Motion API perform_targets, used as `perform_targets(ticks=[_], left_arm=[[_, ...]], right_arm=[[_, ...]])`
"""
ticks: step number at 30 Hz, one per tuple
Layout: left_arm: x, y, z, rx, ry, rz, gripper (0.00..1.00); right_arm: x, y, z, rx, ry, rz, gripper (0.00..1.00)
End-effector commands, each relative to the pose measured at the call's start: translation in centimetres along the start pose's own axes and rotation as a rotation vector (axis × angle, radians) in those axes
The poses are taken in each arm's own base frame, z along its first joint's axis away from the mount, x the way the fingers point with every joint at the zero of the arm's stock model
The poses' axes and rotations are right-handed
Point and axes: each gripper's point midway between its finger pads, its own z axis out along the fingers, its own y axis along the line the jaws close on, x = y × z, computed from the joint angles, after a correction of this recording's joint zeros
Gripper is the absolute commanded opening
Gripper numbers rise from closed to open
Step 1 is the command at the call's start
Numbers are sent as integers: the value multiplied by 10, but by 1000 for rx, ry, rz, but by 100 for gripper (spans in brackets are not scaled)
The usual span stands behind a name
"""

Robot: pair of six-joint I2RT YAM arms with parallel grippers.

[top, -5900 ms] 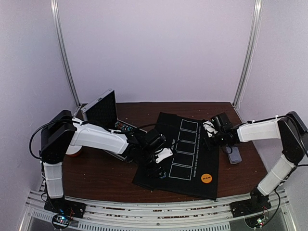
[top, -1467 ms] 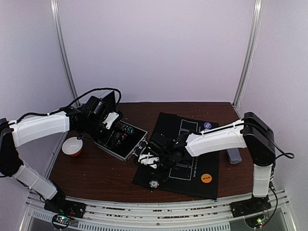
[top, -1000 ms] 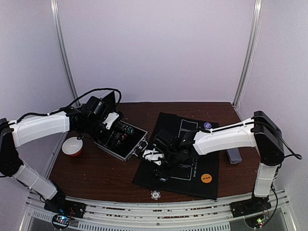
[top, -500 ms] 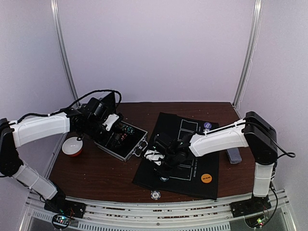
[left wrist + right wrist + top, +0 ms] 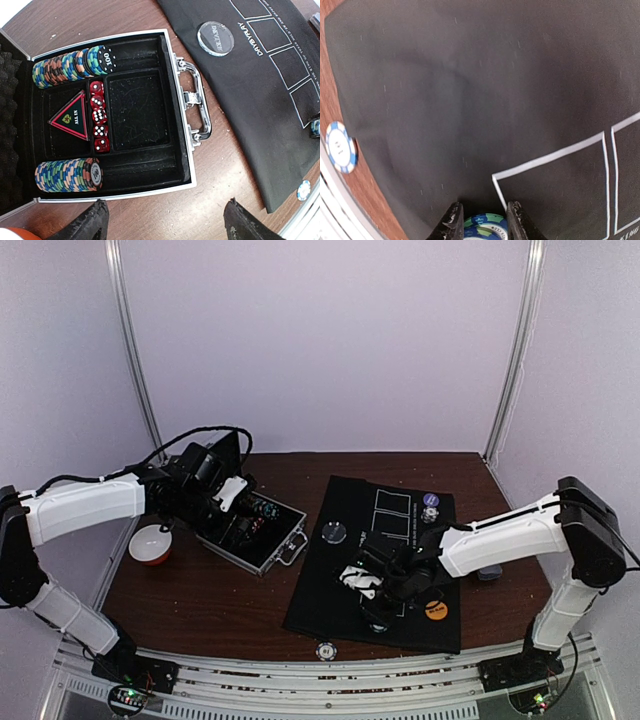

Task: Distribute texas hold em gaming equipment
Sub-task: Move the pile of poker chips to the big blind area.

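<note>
Chip (image 5: 485,228) in tool (image 5: 483,210); stray chip (image 5: 340,147) beside mat (image 5: 470,100)

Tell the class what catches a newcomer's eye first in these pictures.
The open silver case on the left stands out, holding two rows of multicoloured poker chips, red dice and an ALL IN triangle. Right of it lies a black mat, where the jaws of the right gripper pinch a green-and-blue chip.

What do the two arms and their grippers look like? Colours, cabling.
Both the left arm and the right arm have white link shells with black joint housings. A loose black cable arcs above the left arm. The left gripper and right gripper show mostly black bodies with small white parts from overhead. Their fingers are black and tapered in the wrist views.
</note>
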Motion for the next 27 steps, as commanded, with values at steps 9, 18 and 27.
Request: perform_targets(ticks=[9, 18, 27], left_arm=[[-9, 1, -7, 0, -43, 16, 83], [-10, -1, -5, 9, -39, 20, 83], [-17, 1, -4, 0, -46, 18, 83]], right_arm=[[72, -10, -21, 57, 169, 263, 32], [105, -28, -38, 187, 218, 396, 32], [33, -31, -82, 175, -32, 355, 43]])
